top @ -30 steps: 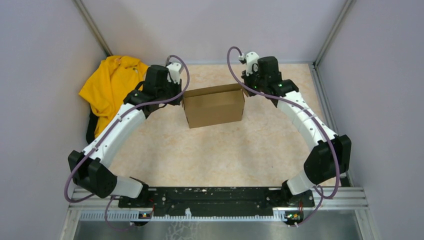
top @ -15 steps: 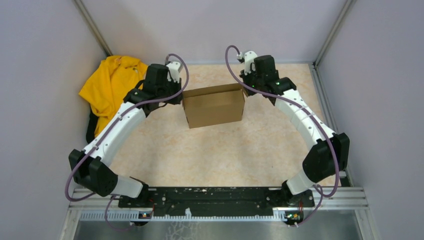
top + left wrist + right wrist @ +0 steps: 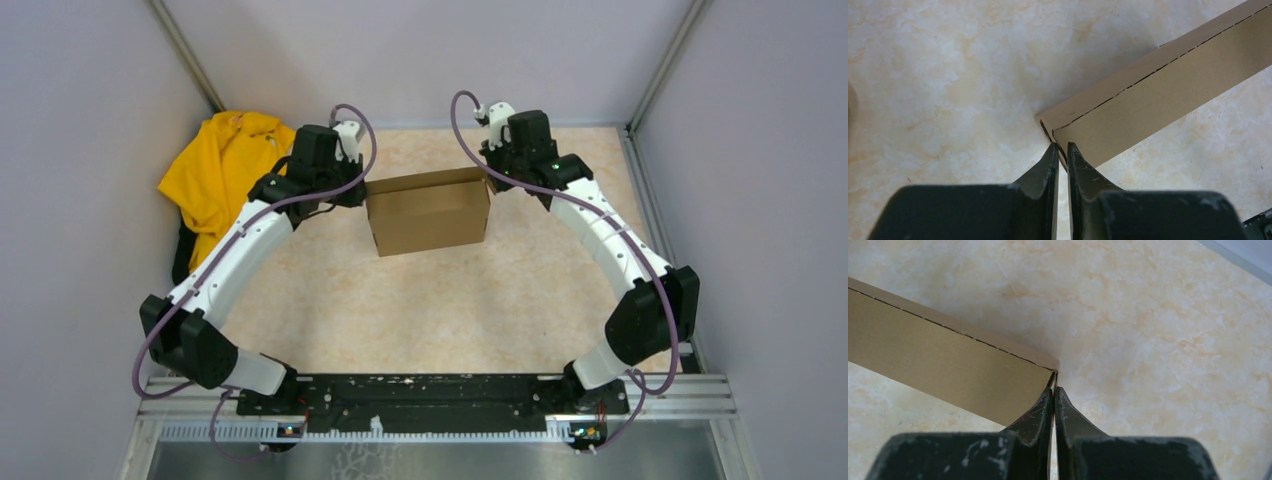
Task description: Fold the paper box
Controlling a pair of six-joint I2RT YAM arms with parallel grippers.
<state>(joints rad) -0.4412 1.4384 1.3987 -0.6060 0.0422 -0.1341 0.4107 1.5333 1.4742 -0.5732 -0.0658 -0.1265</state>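
The paper box, plain brown cardboard, stands at the middle back of the table between the two arms, its broad face towards the camera. My left gripper is shut on its upper left corner; in the left wrist view the fingertips pinch the thin end wall of the paper box. My right gripper is shut on the upper right corner. There the fingertips clamp the edge of the paper box. The inside of the box is hidden.
A yellow cloth garment lies bunched in the back left corner, beside the left arm. Grey walls enclose the marbled table top on three sides. The arms' black base rail runs along the near edge.
Both wrists have shifted very slightly. The box stays where it was, still pinched at both upper corners.
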